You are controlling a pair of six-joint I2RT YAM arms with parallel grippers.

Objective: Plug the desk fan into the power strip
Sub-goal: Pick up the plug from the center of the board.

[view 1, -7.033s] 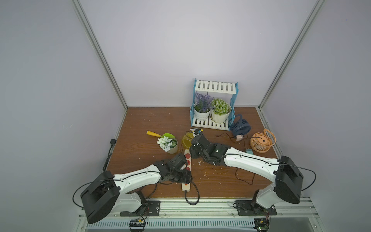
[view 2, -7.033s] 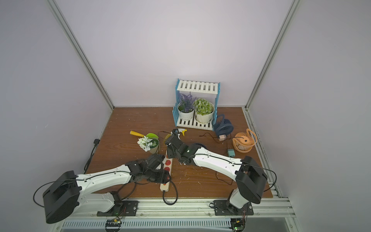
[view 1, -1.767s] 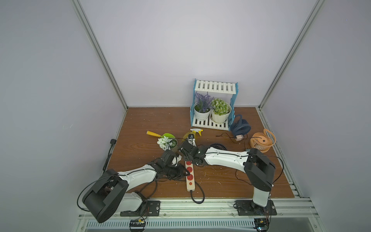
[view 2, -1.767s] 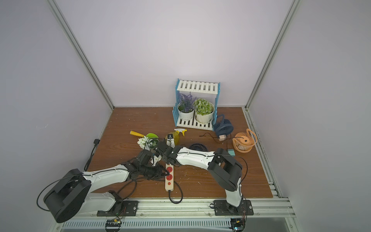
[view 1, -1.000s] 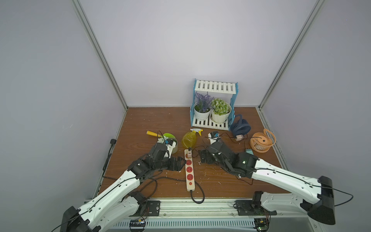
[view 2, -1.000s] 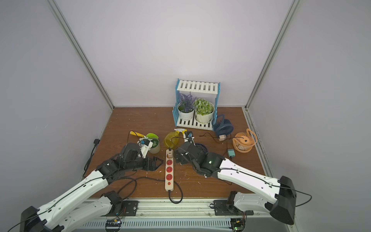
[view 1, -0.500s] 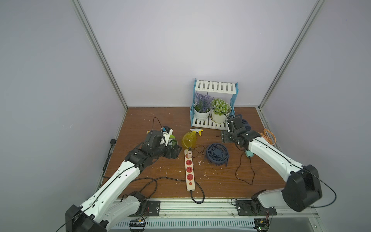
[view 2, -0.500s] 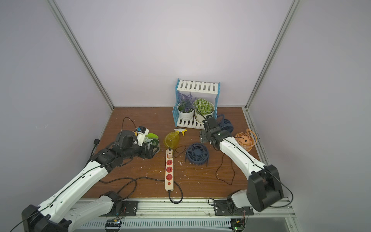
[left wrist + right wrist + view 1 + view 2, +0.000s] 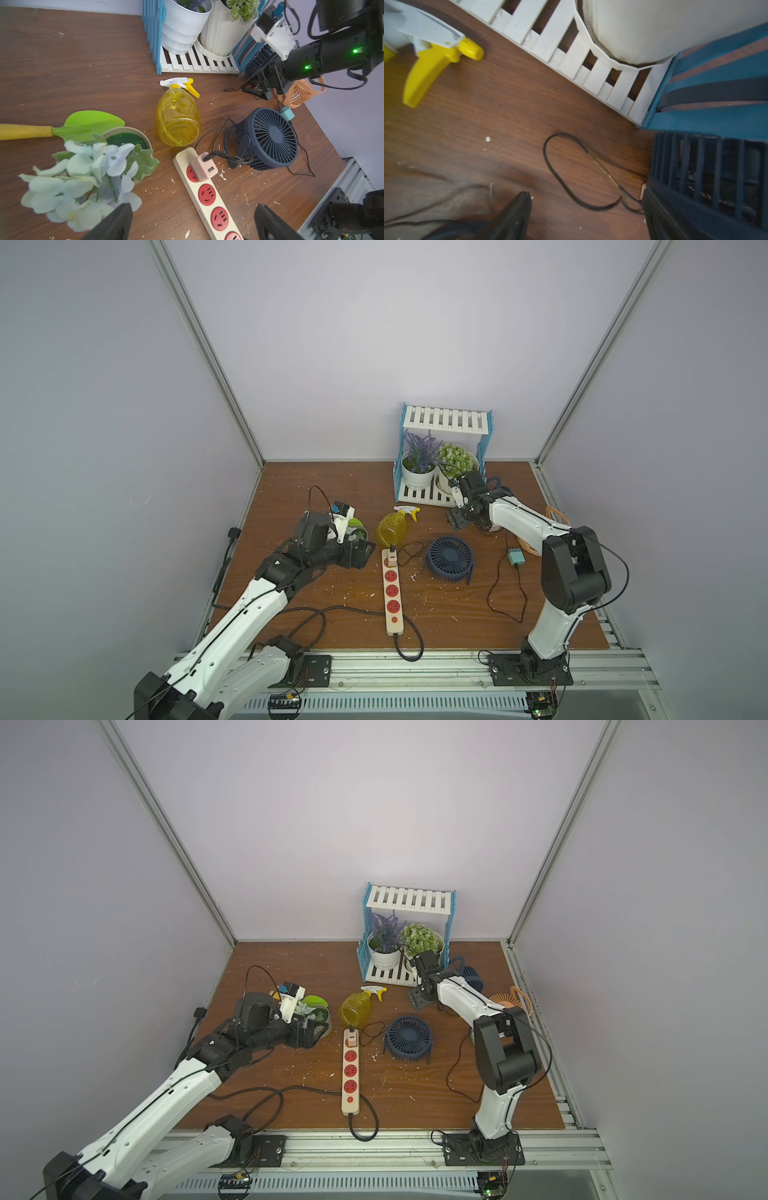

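Left claw point(image 9: 192, 205) and right claw point(image 9: 585, 193) hung spread, empty. A pink plug point(image 9: 203, 168) sat in the power strip point(image 9: 392, 593) beside the fan point(image 9: 450, 559).

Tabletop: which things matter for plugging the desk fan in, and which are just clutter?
Job: power strip, pink plug, navy desk fan.
Lying about: yellow spray bottle, plant shelf, potted white flowers, green trowel, orange fan, teal adapter.

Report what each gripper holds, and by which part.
Nothing is held. The left gripper and the right gripper both stand open, with nothing between their fingers.
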